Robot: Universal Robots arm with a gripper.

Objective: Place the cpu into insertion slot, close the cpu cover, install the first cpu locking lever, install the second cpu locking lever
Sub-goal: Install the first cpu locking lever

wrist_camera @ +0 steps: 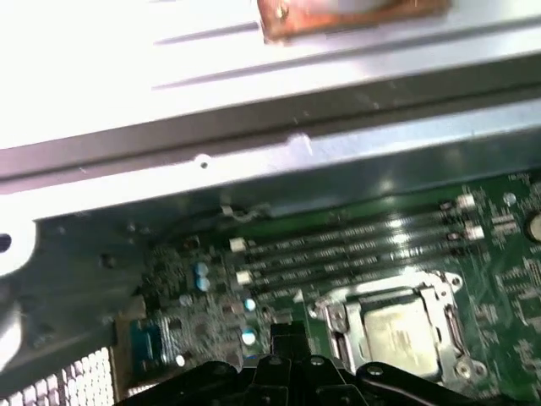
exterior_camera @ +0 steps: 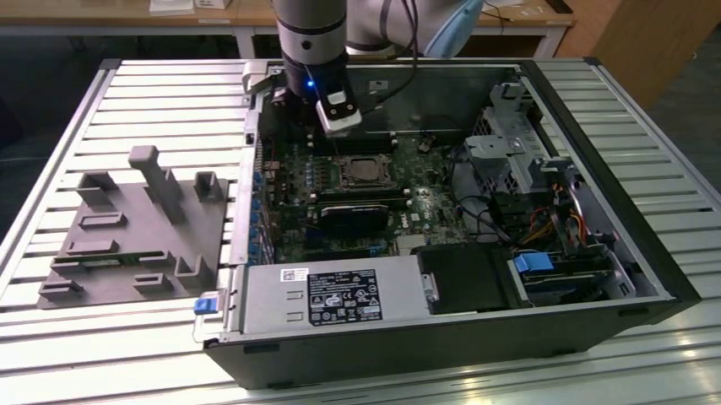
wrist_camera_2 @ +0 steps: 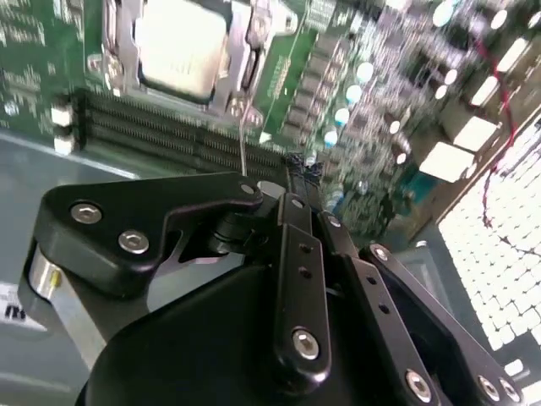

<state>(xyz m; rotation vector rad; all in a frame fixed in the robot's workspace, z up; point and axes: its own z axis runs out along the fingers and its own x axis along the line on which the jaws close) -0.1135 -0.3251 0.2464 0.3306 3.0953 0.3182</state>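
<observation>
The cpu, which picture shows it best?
The first wrist view: the whole cpu shows, close up. The second wrist view has the cpu bigger but cut off at the edge; the exterior view shows a tiny grey square.

Grey cpu [wrist_camera: 396, 328] on green motherboard [wrist_camera: 507, 279]; black hand [wrist_camera_2: 297, 169].

I count one gripper [wrist_camera_2: 301, 165] of mine and one open computer case [exterior_camera: 451, 359], and inside it one motherboard [exterior_camera: 434, 207] carrying one cpu [wrist_camera: 404, 328] in one insertion slot [exterior_camera: 338, 171] under one cpu cover [wrist_camera_2: 239, 59]. Beside the socket I see one thin wire lever [wrist_camera_2: 243, 135] and, as far as I can count, four long memory slots [wrist_camera: 355, 249]. There is also one black card [exterior_camera: 355, 218], one grey power supply box [exterior_camera: 327, 295], two blue plastic tabs [exterior_camera: 205, 305] and one grey fixture tray [exterior_camera: 135, 232].
</observation>
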